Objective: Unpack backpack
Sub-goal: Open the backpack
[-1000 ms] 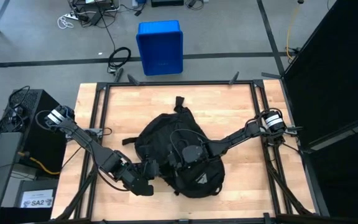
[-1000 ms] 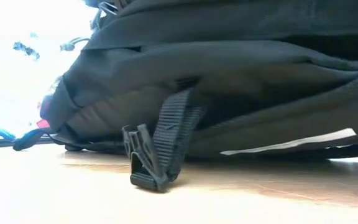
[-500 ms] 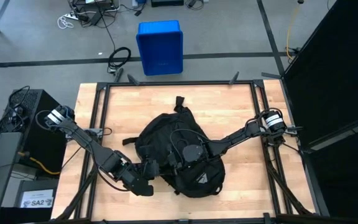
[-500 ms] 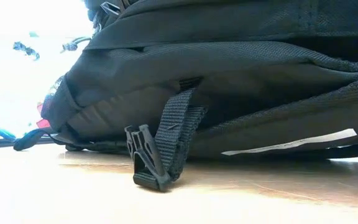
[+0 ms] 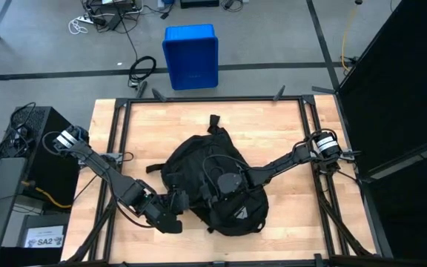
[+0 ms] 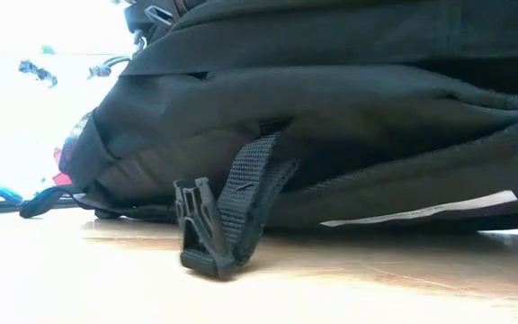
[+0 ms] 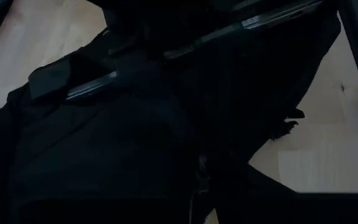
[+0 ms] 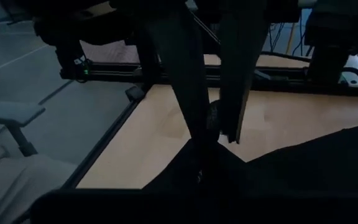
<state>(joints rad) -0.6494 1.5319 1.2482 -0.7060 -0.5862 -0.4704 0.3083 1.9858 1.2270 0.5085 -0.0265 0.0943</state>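
- The wooden table (image 5: 280, 130) is carrying everything, with a dark metal frame running around its edges.
- The backpack (image 5: 213, 178) is lying flat about mid-table, a bit toward the near edge, with its carry loop pointing at the far edge and the white triangle logo (image 5: 242, 213) facing up near the bottom end. From the low view it's filling nearly the whole picture, black fabric bulging, with a white stripe (image 6: 421, 211) along its lower side.
- The blue bin (image 5: 190, 56) is sitting on the floor beyond the table's far edge.
- The left arm is reaching in from the table's left edge, and the left gripper (image 5: 175, 215) is sitting low at the backpack's left side near the near edge. It's dark on dark there, so I honestly can't tell whether the claw is open or closed.
- The right arm is coming in from the right edge, and the right gripper (image 5: 217, 185) is resting on top of the backpack's middle, claw partly closed. Can't make out what it's pinching, if anything.
- A strap with a black buckle (image 6: 196, 229) is hanging off the backpack, its tip touching the wood.
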